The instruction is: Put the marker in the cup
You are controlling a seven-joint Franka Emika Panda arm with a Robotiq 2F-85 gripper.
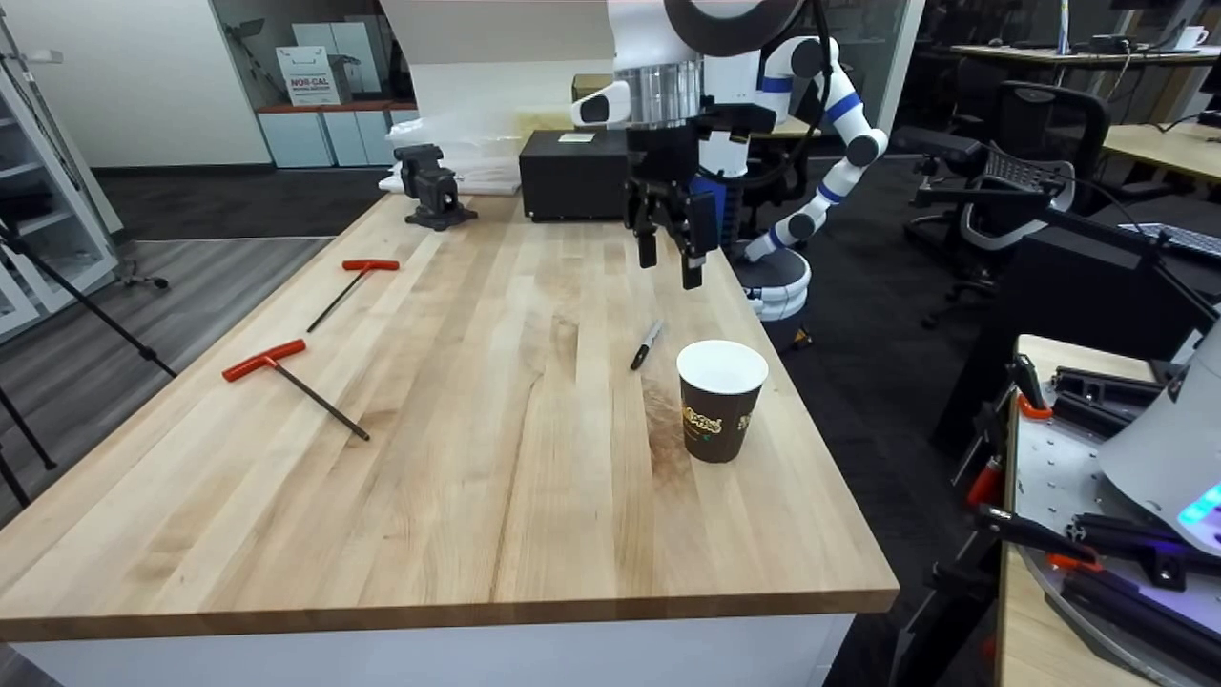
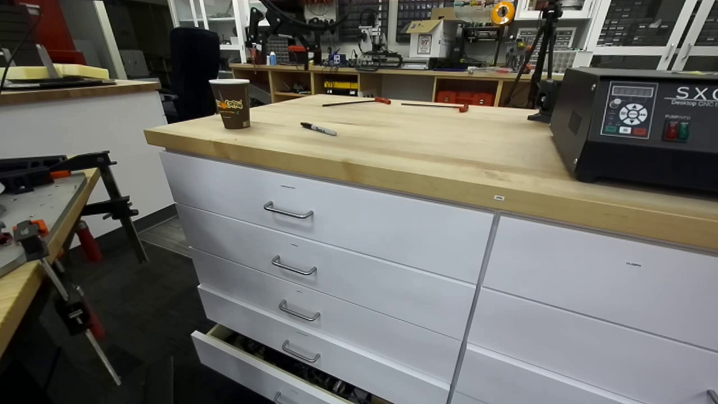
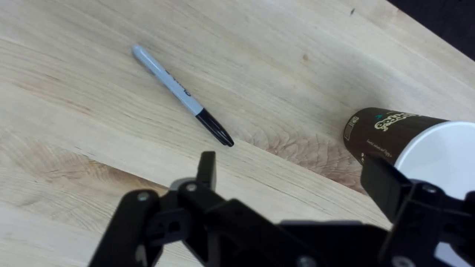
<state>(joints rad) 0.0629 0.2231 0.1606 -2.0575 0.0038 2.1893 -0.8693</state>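
Note:
The marker [image 1: 647, 344] is a thin pen with a grey body and a black cap. It lies flat on the wooden tabletop, also in an exterior view [image 2: 318, 129] and in the wrist view [image 3: 182, 94]. The dark brown paper cup [image 1: 715, 420] with a white rim stands upright near the marker. It also shows in an exterior view [image 2: 233, 109] and in the wrist view [image 3: 382, 133], partly behind a finger. My gripper [image 1: 670, 264] is open and empty, above the table. In the wrist view my gripper [image 3: 291, 165] has its fingers wide apart, with the marker's cap just beyond the left finger.
Two red-handled tools [image 1: 265, 359] [image 1: 370, 264] lie on the table, away from the marker. A black control box [image 1: 575, 174] and a small black vise-like stand [image 1: 437, 188] are at its far end. The cup is close to the table's edge [image 1: 820, 439].

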